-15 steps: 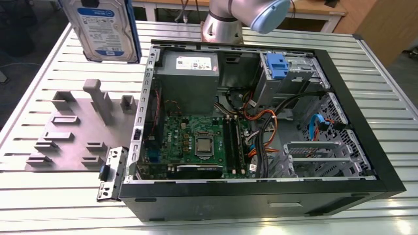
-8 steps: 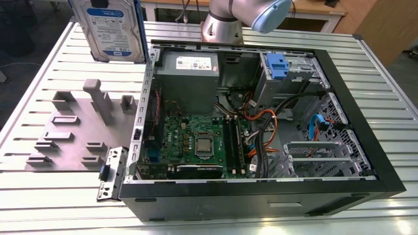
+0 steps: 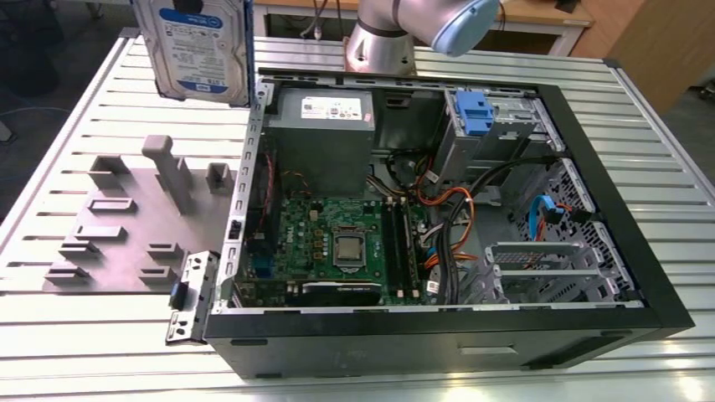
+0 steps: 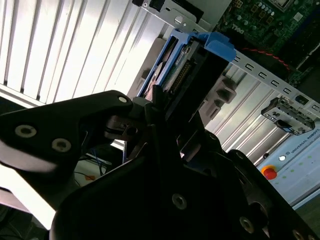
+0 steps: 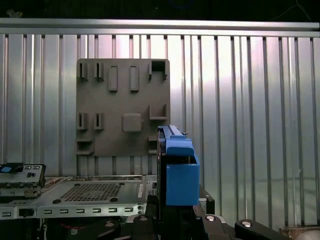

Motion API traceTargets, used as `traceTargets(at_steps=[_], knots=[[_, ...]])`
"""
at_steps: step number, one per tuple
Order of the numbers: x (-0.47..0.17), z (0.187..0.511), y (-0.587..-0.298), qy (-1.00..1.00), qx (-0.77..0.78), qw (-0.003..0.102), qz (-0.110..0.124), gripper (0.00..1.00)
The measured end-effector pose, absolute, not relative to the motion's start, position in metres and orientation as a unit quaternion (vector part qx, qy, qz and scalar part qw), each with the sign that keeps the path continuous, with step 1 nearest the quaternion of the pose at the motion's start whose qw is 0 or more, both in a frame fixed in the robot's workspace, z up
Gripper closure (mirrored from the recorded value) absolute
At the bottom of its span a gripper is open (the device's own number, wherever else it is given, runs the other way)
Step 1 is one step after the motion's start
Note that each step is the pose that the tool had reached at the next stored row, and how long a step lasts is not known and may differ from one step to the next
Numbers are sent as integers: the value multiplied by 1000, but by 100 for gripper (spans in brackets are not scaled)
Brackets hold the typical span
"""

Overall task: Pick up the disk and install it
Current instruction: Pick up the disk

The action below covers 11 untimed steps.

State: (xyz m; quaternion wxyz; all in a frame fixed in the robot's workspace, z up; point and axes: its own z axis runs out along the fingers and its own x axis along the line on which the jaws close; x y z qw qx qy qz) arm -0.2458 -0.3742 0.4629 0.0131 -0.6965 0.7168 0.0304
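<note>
Disk [image 3: 201,46] (label side showing) is clamped upright between the fingers [image 4: 145,112], raised over the slatted table [image 3: 79,109].

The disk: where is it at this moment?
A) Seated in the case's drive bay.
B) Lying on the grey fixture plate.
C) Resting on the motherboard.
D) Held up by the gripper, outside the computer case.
D: in the exterior view the disk hangs above the table, outside the computer case, and in the second wrist view the gripper is clamped on it.
</note>
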Motion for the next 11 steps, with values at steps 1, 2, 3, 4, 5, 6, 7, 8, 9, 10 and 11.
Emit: traceTargets(at_steps=[1,2,3,4,5,6,7,8,9,10,11], knots=[[-244,463,-374,717,-696,13,30,65],[-242,463,-374,717,-696,13,30,65],[-240,463,-374,717,-696,13,30,65],[-239,463,-374,717,-696,13,30,65],[-239,463,-374,717,-696,13,30,65],[-239,463,-374,717,-696,13,30,65],[-239,463,-374,717,-696,13,30,65],[-239,463,-374,717,-696,13,30,65],[-240,463,-374,717,-696,13,30,65],[-242,462,-374,717,-696,13,30,65],[-244,462,-374,717,-696,14,30,65]])
